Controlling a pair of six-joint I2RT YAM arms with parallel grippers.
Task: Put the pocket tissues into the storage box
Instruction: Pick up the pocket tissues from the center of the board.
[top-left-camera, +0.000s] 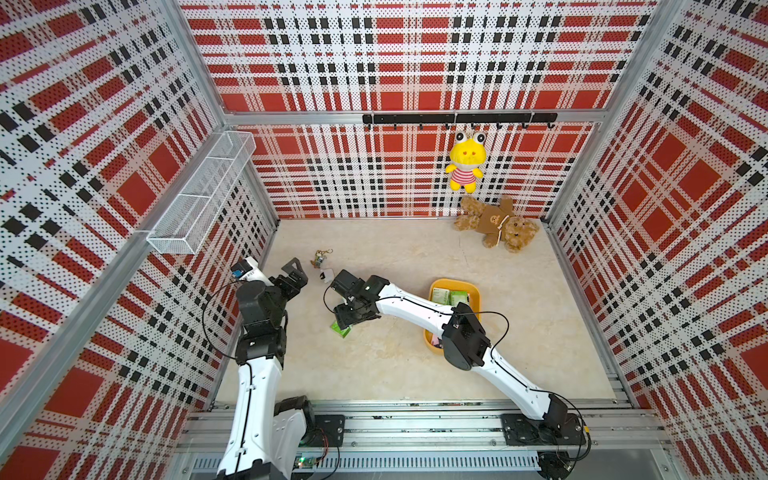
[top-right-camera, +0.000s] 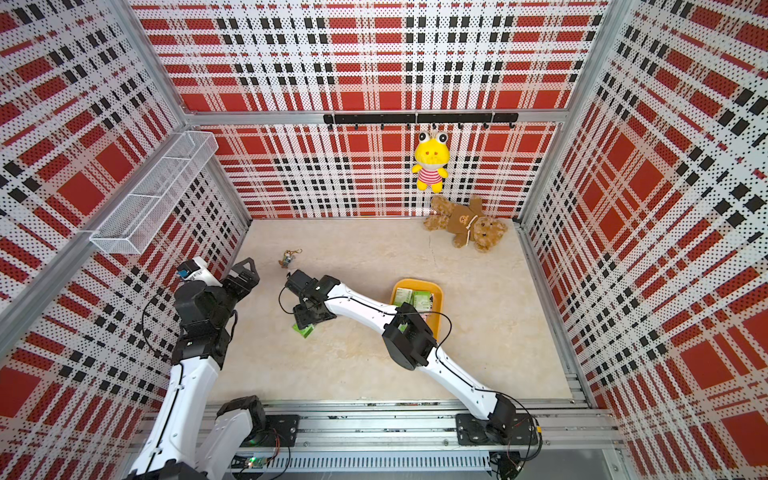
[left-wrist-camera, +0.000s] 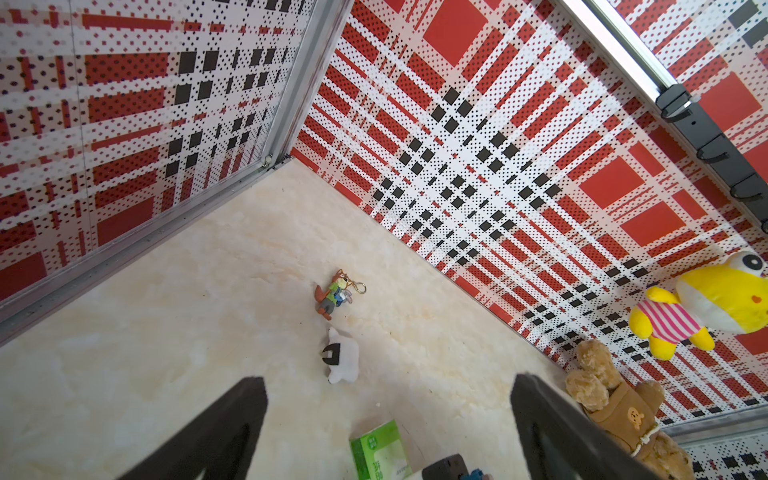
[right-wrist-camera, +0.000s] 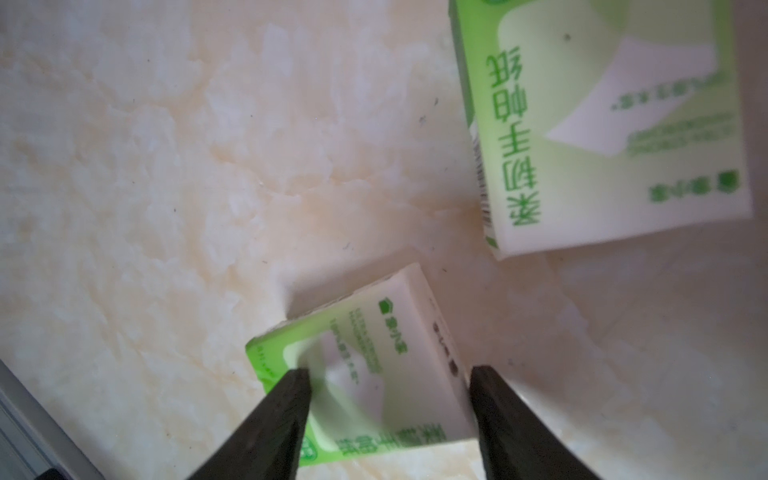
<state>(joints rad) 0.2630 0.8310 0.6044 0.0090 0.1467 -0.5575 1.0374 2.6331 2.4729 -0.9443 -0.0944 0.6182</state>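
Two green-and-white pocket tissues lie on the marble floor in the right wrist view. One packet (right-wrist-camera: 374, 365) sits tilted between the fingers of my right gripper (right-wrist-camera: 388, 372). One fingertip (right-wrist-camera: 297, 380) overlaps its green edge and the other stands at its white side. The second packet (right-wrist-camera: 602, 124) lies flat further off. In both top views my right gripper (top-left-camera: 345, 320) (top-right-camera: 308, 319) hangs low over a green packet (top-left-camera: 341, 331). The yellow storage box (top-left-camera: 473, 291) (top-right-camera: 437, 291) holds green packets (top-left-camera: 442, 296) and a pink one (top-left-camera: 435, 341). My left gripper (top-left-camera: 297, 270) (left-wrist-camera: 386, 399) is open and holds nothing.
A fox keychain (top-left-camera: 321, 257) and a small white plush (top-left-camera: 327, 275) lie beyond the right gripper. A teddy bear (top-left-camera: 496, 224) lies at the back right under a yellow frog plush (top-left-camera: 464, 162) hanging from a hook rail. A wire basket (top-left-camera: 203, 191) hangs on the left wall.
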